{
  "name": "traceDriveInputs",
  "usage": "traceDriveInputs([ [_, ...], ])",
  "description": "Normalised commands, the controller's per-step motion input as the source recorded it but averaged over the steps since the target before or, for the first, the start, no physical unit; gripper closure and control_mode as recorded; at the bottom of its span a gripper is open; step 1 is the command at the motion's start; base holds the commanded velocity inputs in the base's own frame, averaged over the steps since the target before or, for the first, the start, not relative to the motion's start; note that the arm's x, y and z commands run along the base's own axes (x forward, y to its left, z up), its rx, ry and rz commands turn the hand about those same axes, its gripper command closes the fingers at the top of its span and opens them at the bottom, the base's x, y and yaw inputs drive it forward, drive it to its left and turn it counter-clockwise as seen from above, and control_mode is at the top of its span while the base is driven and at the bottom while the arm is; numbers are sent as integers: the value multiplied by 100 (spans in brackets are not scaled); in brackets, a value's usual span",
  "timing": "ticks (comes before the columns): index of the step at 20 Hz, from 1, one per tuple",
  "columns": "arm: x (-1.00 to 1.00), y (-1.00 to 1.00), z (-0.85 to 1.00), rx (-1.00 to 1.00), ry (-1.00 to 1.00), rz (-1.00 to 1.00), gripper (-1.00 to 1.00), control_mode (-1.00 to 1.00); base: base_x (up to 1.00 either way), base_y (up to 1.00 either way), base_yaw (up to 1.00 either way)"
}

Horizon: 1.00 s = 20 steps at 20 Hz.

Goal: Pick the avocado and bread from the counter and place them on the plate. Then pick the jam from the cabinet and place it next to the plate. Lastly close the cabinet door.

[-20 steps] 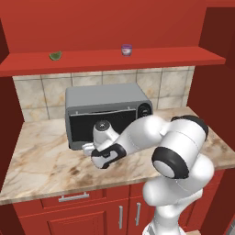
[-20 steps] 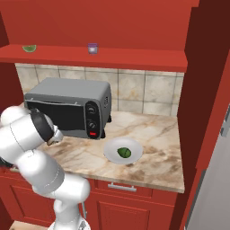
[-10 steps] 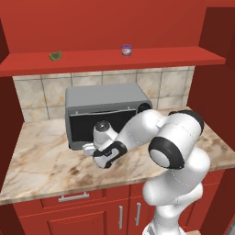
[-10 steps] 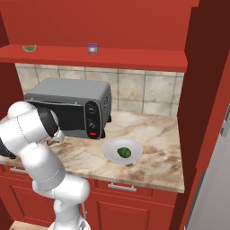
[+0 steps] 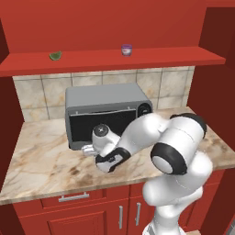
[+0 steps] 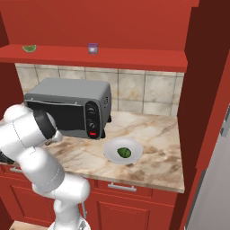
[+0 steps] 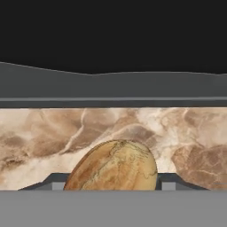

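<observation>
The tan-brown bread lies on the marble counter just before the toaster oven's front, and my gripper has one fingertip pressed against each side of it. In the left base view the gripper is low over the counter, in front of the oven. The dark green avocado rests on the pale plate to the oven's right. The purple jam stands on the red cabinet shelf above.
A grey toaster oven stands at the back of the counter, close behind the gripper. A pale green wedge lies at the shelf's left end. A tall red panel rises at the right.
The jaws have closed from wide open onto the bread. The arm's elbow has stayed roughly where it was; the hand stayed low before the oven.
</observation>
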Motion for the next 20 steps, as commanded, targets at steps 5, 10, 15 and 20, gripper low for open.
traceDriveInputs([
  [5,-73,0,20,0,-24,0,100,-100,0,0,0],
  [10,-69,0,50,0,-18,0,100,-100,0,0,0],
  [15,-48,-4,79,0,3,-1,100,-100,0,0,0],
  [20,-41,-17,81,0,23,-2,100,-100,0,0,0],
])
